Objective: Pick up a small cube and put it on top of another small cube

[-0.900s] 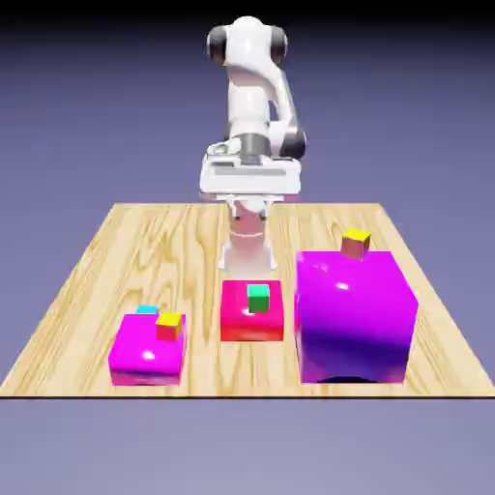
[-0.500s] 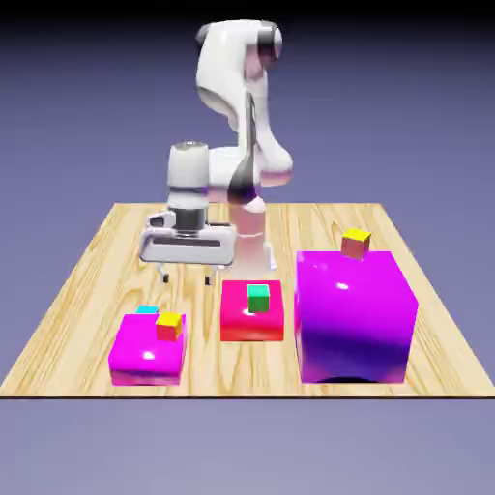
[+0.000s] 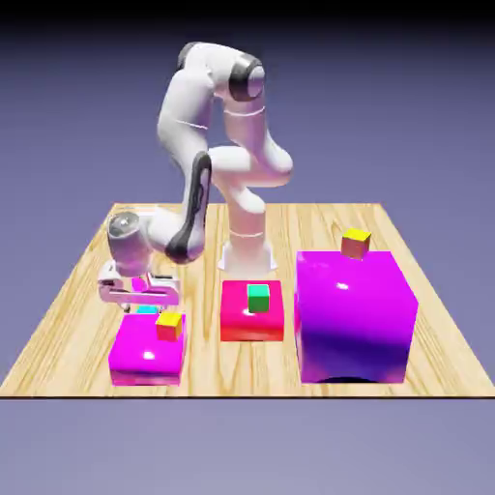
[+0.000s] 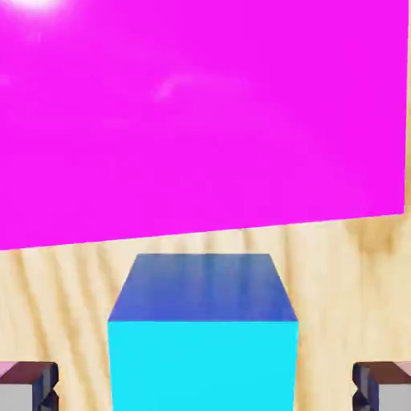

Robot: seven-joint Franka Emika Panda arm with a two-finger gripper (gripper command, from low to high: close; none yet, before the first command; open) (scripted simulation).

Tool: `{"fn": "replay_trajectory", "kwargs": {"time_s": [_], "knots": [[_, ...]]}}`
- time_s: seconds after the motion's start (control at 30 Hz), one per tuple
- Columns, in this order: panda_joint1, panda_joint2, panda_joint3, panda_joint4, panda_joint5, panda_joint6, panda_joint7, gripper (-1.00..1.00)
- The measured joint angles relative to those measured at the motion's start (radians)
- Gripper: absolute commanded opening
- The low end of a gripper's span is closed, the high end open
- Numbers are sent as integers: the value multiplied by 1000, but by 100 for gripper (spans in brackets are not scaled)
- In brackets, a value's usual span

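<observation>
The small cyan-topped cube (image 3: 147,310) stands on the wooden table, right behind the low magenta block (image 3: 145,353) at the exterior view's left. My gripper (image 3: 142,300) hangs low directly over it, hand pointing down. In the hand view the cyan cube (image 4: 202,345) fills the bottom middle, with a grey fingertip (image 4: 28,385) far to its left and another (image 4: 384,385) far to its right, both clear of its sides. The gripper (image 4: 205,387) is open and straddles the cube. The magenta block (image 4: 201,120) fills the upper hand view.
A yellow-topped orange cube (image 3: 169,326) sits on the low magenta block. A red block (image 3: 252,319) carries a green cube (image 3: 258,298). The big magenta block (image 3: 356,319) at the right bears another yellow-topped orange cube (image 3: 356,243). The table's (image 3: 77,290) left edge is near.
The arm has swung from the table's middle to the exterior view's left and come down, bringing the open gripper low over the cyan cube. No cube has moved.
</observation>
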Motion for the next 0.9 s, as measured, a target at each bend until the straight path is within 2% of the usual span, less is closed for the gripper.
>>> {"fn": "replay_trajectory", "kwargs": {"time_s": [0.07,0.27,0.37,0.9], "knots": [[0,0,0,0,0,0,0,-100],[110,-199,-128,0,-130,-190,88,-100],[72,-195,-133,-2,-200,-257,47,-100],[639,-656,439,162,-333,-850,-318,-100]]}}
